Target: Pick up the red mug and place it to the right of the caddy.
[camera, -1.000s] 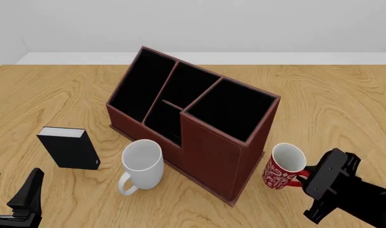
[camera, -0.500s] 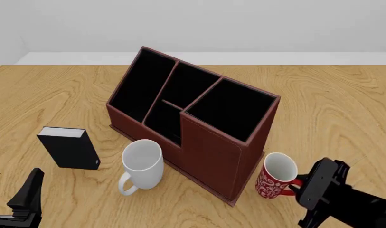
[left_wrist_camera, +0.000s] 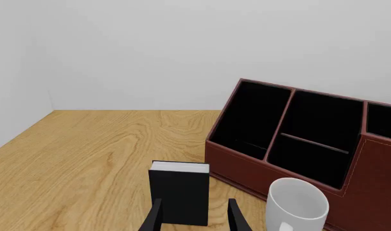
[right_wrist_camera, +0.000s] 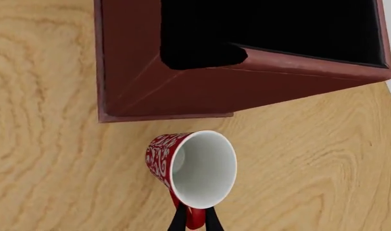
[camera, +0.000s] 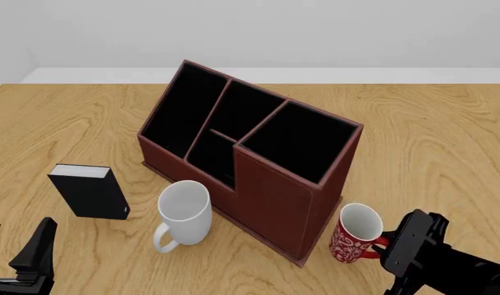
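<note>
Small red mug with white floral pattern (camera: 354, 235) stands just beside the right-hand near corner of the large dark red-brown box caddy with black-lined compartments (camera: 258, 166), on the light wooden counter (camera: 430, 141). Whether the mug base fully rests on the counter cannot be told; it sits roughly upright in the front view, white inside showing. Narrow gap between mug and caddy wall in the right wrist view (right_wrist_camera: 189, 166), (right_wrist_camera: 202, 91).

Right pincer (right_wrist_camera: 195, 219): thin black fingers pressed onto the mug's red loop handle, pinching it from either side. In the front view the right arm's dark body (camera: 418, 249) sits directly right of the mug.

Left pincer (left_wrist_camera: 195, 216): fingers spread, nothing between them, low at the counter's near left. Ahead of it a small black book-like box with a white top edge (camera: 90, 190), upright. Plain white mug (camera: 182, 212) stands between that box and the caddy's front wall, handle toward the near edge.
</note>
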Motion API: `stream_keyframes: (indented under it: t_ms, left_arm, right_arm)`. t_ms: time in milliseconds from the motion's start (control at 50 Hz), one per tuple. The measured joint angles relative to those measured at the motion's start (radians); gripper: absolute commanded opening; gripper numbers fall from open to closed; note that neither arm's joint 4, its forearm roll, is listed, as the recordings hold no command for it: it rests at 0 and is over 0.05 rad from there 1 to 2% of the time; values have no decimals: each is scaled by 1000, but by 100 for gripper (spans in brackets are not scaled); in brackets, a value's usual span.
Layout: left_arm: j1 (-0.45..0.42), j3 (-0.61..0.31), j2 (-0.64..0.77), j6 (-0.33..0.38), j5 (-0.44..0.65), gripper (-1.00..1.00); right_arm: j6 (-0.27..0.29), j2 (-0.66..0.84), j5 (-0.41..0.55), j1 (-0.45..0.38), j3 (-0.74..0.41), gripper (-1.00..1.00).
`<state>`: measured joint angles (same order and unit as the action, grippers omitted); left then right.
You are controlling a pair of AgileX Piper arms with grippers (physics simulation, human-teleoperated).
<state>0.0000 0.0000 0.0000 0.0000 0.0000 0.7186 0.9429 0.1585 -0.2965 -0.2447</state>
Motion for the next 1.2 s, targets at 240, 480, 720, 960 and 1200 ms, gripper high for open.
stream_keyframes:
  t_ms: [240, 480, 720, 960, 1200]
  left_arm:
    - [0, 0, 0, 0, 0, 100]
    - [0, 0, 0, 0, 0, 100]
    - [0, 0, 0, 0, 0, 100]
    - [0, 0, 0, 0, 0, 100]
    - [0, 0, 0, 0, 0, 100]
  right_arm:
    - [-5, 6, -7, -3, 5, -100]
    - [-13, 13, -20, -5, 6, -100]
    - [-21, 15, -25, -8, 6, -100]
    - [-34, 1, -3, -22, 5, 100]
    - [-47, -7, 14, -27, 3, 100]
